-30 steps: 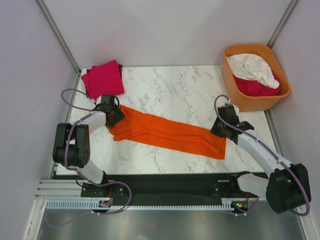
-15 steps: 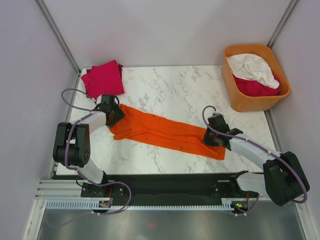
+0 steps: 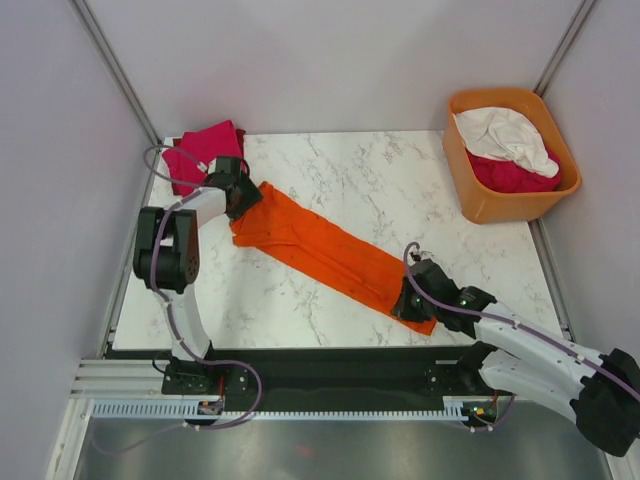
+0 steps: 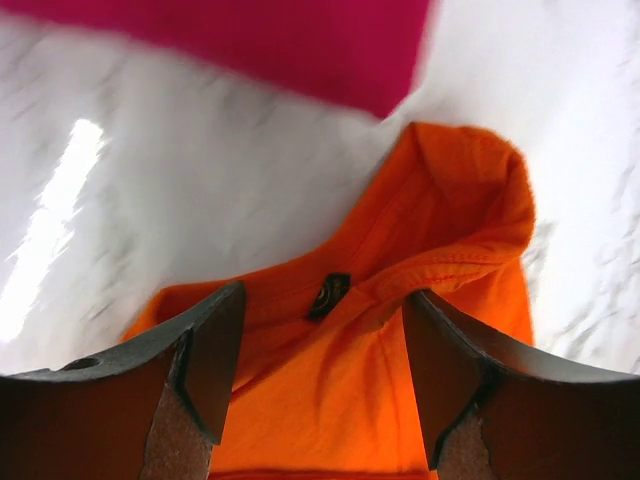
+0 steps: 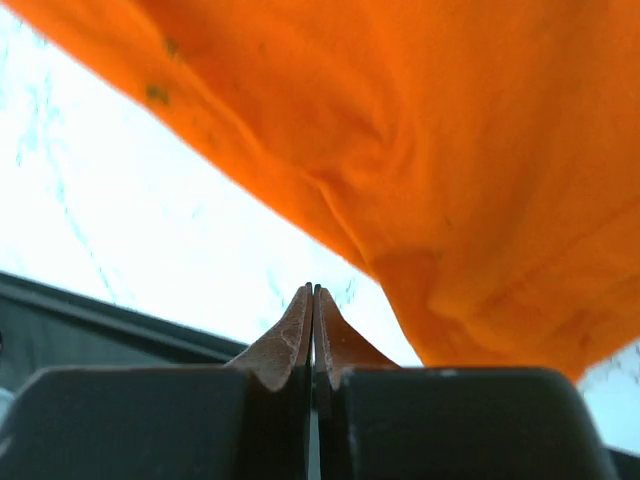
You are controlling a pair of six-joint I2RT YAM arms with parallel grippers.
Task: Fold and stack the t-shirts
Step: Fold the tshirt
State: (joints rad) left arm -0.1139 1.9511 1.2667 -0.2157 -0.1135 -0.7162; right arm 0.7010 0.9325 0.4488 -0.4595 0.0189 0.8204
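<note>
Top view: the orange t-shirt point(image 3: 320, 250) lies as a long strip slanting across the table point(image 3: 400, 190). The left gripper point(image 3: 240, 195) is at its far end and the right gripper point(image 3: 408, 300) at its near end. A magenta t-shirt point(image 3: 200, 155) sits folded on a dark red one at the far-left corner. A white t-shirt point(image 3: 500, 135) and a crimson t-shirt point(image 3: 515, 172) wait in the tub point(image 3: 500, 205).

Left wrist view: fingers point(image 4: 215, 350) spread wide over the collar point(image 4: 440, 270), gripping nothing.

Right wrist view: fingers pressed together, no cloth visible between them.

Judgement: two folded, three outstanding.

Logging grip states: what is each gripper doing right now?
Left gripper: open, over the orange shirt.
Right gripper: shut, no cloth seen between its tips.
</note>
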